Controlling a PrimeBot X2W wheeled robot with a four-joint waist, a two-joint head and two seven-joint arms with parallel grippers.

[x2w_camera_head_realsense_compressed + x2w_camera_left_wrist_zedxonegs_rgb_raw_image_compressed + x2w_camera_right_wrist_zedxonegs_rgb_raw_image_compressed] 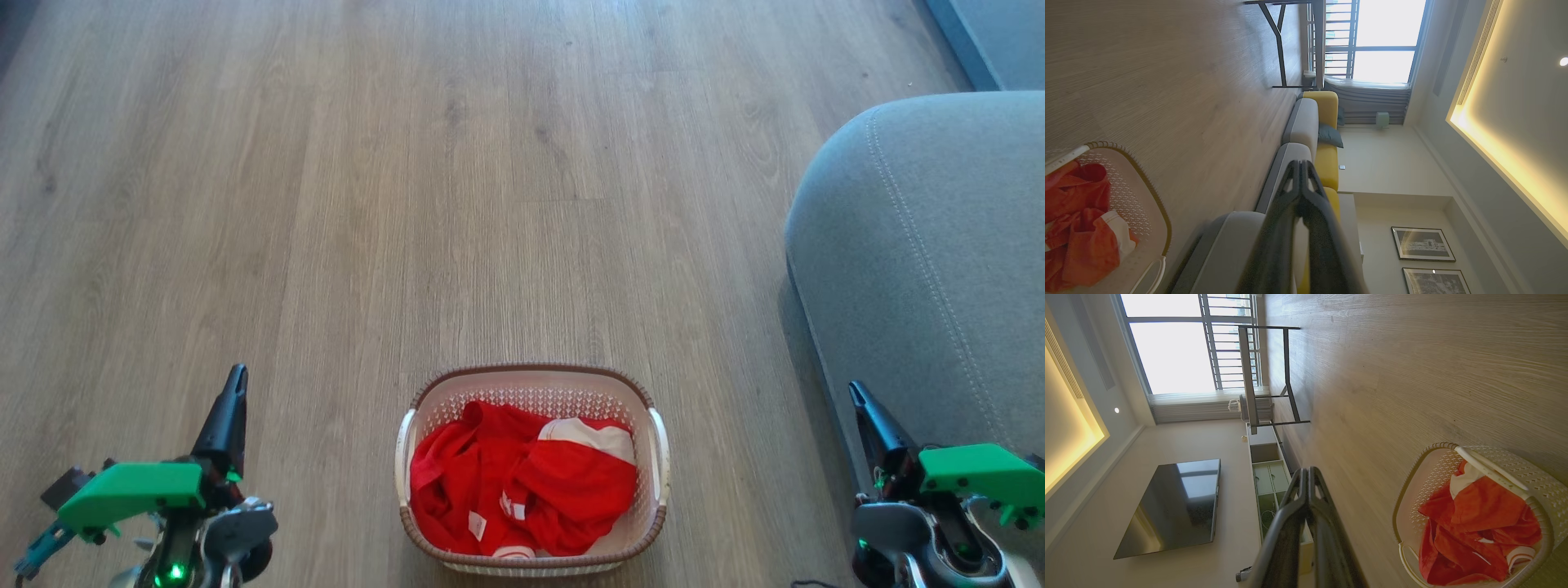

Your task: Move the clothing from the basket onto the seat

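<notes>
Left hand point(236, 384): low on the robot's left, both dark fingers pressed together into one point, gripping nothing. Bare floor under and around it.

Right hand point(857, 396): low on the robot's right, fingers likewise closed tight and empty. In the head view its tip overlaps the near edge of the seat point(922, 269); cannot tell whether they touch.

Room to move: the basket point(531, 369) stands on the wood-plank floor point(408, 204) between the two hands, well apart from each. Open planks lie ahead of it and to its left. A strip of bare floor separates its right handle from the seat. The seat fills the right side of the head view: grey fabric, rounded corner toward the basket, double stitched seam running down its top. Its surface is bare.

Clothing point(506, 474): all inside the basket, none over the rim. Bright red fabric, crumpled and bunched, covering most of the basket's bottom, heaped lower than the rim. A white panel shows at the far right of the heap, small white labels near the middle, and a white striped cuff against the near wall.

Basket: cream perforated walls, brown woven-look rim, white handle on each short side, standing upright.
</notes>
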